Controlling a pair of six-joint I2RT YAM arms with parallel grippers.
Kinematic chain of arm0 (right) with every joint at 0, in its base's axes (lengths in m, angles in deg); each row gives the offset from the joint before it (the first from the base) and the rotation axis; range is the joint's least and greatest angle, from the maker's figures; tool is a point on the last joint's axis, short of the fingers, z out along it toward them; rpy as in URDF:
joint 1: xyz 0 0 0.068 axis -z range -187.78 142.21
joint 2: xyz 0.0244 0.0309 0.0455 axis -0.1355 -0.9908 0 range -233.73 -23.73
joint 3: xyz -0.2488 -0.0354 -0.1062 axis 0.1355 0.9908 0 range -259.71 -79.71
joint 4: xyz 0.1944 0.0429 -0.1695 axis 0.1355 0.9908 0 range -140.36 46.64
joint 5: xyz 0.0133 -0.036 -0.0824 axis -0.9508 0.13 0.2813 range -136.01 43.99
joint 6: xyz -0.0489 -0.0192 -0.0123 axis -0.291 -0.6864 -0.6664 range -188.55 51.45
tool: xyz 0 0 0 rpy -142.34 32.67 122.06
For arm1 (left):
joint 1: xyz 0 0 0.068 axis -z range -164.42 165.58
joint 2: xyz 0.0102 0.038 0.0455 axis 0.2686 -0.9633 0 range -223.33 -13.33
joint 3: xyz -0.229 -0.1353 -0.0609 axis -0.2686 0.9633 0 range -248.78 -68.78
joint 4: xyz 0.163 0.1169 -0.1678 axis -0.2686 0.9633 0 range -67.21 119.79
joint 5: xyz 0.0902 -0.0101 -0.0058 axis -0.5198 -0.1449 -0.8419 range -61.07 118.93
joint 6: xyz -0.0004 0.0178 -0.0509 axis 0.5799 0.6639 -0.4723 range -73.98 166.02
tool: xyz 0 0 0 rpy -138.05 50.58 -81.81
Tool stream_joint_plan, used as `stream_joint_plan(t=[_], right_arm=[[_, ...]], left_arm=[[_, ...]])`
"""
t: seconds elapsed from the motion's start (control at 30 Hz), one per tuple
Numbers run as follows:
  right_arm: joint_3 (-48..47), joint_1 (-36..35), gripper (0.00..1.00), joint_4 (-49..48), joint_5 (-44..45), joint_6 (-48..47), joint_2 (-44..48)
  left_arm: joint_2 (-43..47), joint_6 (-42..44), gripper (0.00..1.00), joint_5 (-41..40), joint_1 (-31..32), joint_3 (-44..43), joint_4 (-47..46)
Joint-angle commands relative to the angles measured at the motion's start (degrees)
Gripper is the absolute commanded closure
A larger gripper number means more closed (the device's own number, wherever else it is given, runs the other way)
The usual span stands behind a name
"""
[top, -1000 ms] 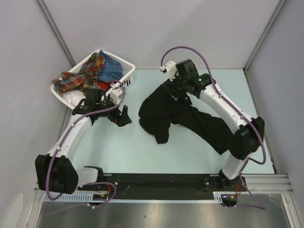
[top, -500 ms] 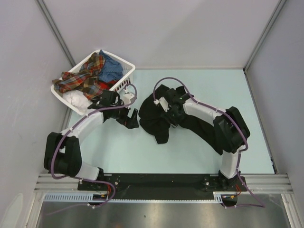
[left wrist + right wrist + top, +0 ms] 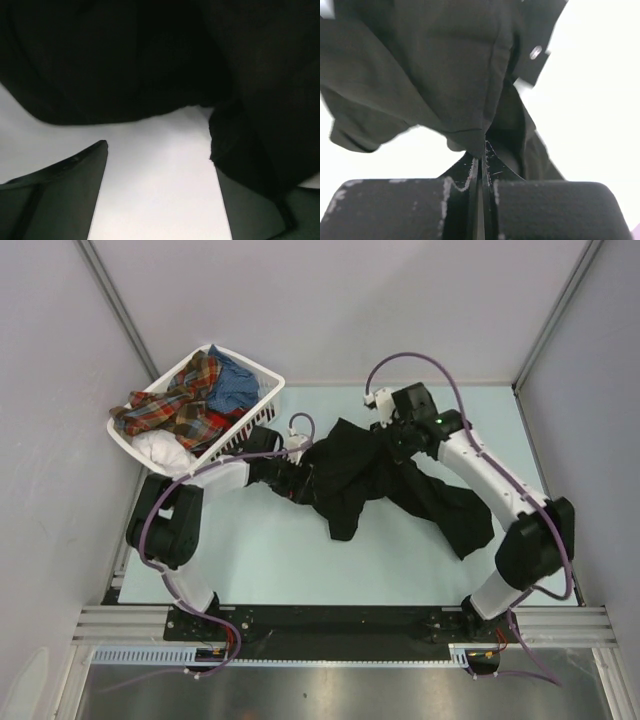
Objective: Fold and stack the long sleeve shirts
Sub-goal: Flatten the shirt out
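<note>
I count 1 black shirt (image 3: 370,480) rumpled mid bench (image 3: 300,560) | 2 hands at it: right hand (image 3: 481,160) pinched tight on a fold, left hand (image 3: 159,152) spread wide at its left edge | 1 basket (image 3: 250,423) holding 1 plaid shirt (image 3: 180,400), 1 blue shirt (image 3: 235,385), 1 white shirt (image 3: 160,448)

**Q:** Identify the supporting surface.

**A:** A flat, pale green table (image 3: 400,570). A metal rail (image 3: 340,620) runs along its near edge.

**Q:** Which items rest directly on it?

**A:** Two. A white slatted basket (image 3: 262,405) stands in the far left corner. A black shirt (image 3: 370,475) lies crumpled around the centre, closer to the far side.

**Q:** How does the shirt lie?

**A:** One long part runs flat toward the right and near side. A shorter part points toward the near edge. The far portion is bunched and raised off the surface.

**Q:** Do basket and shirt touch?

**A:** No. They are near each other but apart.
</note>
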Motion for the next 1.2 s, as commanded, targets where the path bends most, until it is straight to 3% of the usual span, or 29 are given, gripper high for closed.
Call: stream_joint_plan(t=[0.0,0.07,0.1,0.27,0.43,0.53,0.57,0.67,0.93,1.17], right_arm=[[-6.3,2.6,1.0,2.2,-1.4,-0.2,6.0],[-8.2,7.1,1.0,2.1,-2.7,-0.2,7.4],[-8.7,8.8,1.0,1.7,-3.4,-0.2,7.8],[-15.9,15.7,1.0,2.0,-9.0,-1.6,8.9],[-21.6,17.2,1.0,3.2,-10.8,-4.0,7.6],[-24.2,17.2,1.0,2.6,-13.1,-5.3,7.6],[-24.7,17.2,1.0,2.2,-13.8,-5.4,7.6],[-26.8,17.2,1.0,0.9,-17.3,-5.3,8.2],[-28.7,16.0,1.0,-5.0,-28.4,-3.4,13.8],[-28.3,12.1,1.0,-7.1,-32.2,-1.7,18.1]], left_arm=[[-1.8,-8.2,0.17,7.7,0.1,-4.2,-8.9],[-1.1,-8.5,0.32,8.1,0.1,-6.5,-9.2],[-0.6,-7.4,0.5,7.6,0.1,-7.5,-8.6],[4.3,-1.8,0.97,6.4,-0.6,-17.4,-3.2],[9.7,0.7,1.0,6.8,-0.7,-20.7,-0.6],[10.7,4.0,0.71,7.8,-0.6,-20.7,2.4],[10.6,5.4,0.45,8.4,-0.5,-19.8,3.4],[10.0,6.6,0.24,7.3,0.1,-17.9,3.0],[6.1,9.1,0.12,5.2,1.2,-18.9,-5.2],[-0.2,12.2,0.07,5.1,2.9,-27.9,-8.3]])
